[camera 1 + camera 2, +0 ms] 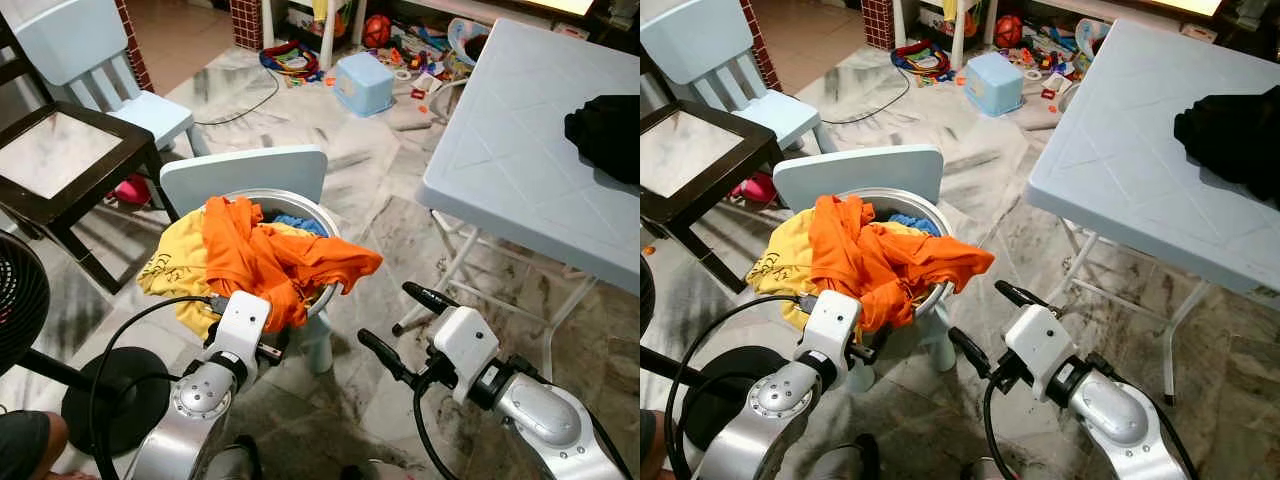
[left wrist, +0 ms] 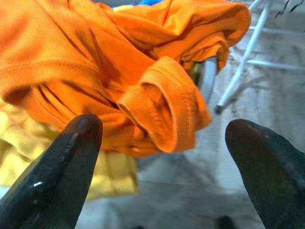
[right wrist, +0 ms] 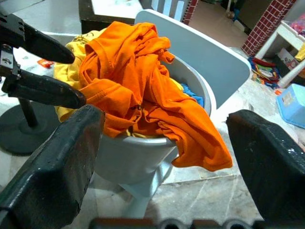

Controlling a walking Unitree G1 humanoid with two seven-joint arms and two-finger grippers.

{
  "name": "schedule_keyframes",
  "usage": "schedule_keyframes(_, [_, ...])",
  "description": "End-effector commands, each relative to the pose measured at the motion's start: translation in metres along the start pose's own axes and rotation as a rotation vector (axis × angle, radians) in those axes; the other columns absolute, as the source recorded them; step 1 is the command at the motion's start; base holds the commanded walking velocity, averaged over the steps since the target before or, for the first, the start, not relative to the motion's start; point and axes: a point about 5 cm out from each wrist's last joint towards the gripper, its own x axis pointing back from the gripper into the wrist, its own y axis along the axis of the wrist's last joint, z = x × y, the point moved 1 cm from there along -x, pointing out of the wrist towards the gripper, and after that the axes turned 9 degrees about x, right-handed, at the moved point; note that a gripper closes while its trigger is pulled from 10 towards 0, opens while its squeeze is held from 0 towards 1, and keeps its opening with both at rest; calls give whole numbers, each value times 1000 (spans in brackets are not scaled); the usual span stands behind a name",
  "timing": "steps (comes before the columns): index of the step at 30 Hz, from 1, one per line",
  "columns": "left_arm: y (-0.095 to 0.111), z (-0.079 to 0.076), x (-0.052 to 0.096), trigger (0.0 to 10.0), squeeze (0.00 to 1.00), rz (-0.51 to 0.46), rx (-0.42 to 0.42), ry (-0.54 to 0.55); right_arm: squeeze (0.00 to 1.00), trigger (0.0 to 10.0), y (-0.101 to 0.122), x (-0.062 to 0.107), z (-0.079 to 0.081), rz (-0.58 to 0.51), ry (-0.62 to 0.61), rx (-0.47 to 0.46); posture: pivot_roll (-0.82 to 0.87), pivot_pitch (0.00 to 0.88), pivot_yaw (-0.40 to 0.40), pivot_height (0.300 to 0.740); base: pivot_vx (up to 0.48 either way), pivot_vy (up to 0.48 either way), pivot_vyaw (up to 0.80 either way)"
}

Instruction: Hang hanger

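The left hand sits low in front, fingers spread apart, right at the orange shirt without gripping it. The right hand hovers just beside the basin, its fingers also apart and holding nothing. The shirt is heaped over a yellow one and hangs over the rim of the basin, which stands on a small pale chair. A pale blue table stands to the right with a black garment on it. I cannot make out any hanger; toys litter the marble floor beyond
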Motion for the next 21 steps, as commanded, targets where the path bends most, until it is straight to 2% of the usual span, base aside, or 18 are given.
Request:
schedule_keyframes(1, [0,-8,-2,10000,1000,23,63,-41,0,10000,-1,-2,1,0,8,7,-99,153,-58,740,0,0,0])
schedule_keyframes(4, [1,-11,-4,10000,1000,24,90,-55,0,10000,-1,-3,1,-2,9,8,-101,152,-58,740,0,0,0])
schedule_keyframes(5, [1,-14,-10,10000,1000,23,115,-66,0,10000,0,-5,0,-8,8,13,-105,148,-57,740,0,0,0])
schedule_keyframes(6, [0,-19,-16,10000,310,28,124,-85,0,10000,0,-6,-1,-11,7,18,-107,148,-56,740,0,0,0])
schedule_keyframes(7, [-3,-25,-21,10000,0,36,108,-105,0,10000,0,-7,-3,-13,6,27,-116,148,-53,740,0,0,0])
schedule_keyframes(12, [-2,-30,-16,10000,0,4,35,-130,0,10000,0,-5,-6,-12,2,38,-123,150,-50,740,0,0,0])
schedule_keyframes(16, [10,-28,-8,10000,0,-108,-62,-108,0,10000,-1,-4,-7,-8,-1,40,-117,153,-50,740,0,0,0])
schedule_keyframes(17, [14,-26,-6,10000,0,-147,-61,-88,0,10000,-2,-5,-7,-8,0,41,-117,153,-50,740,0,0,0])
schedule_keyframes(21, [16,-21,-5,10000,0,-166,-21,-64,0,10000,-1,-8,-6,-15,3,40,-98,154,-53,740,0,0,0])
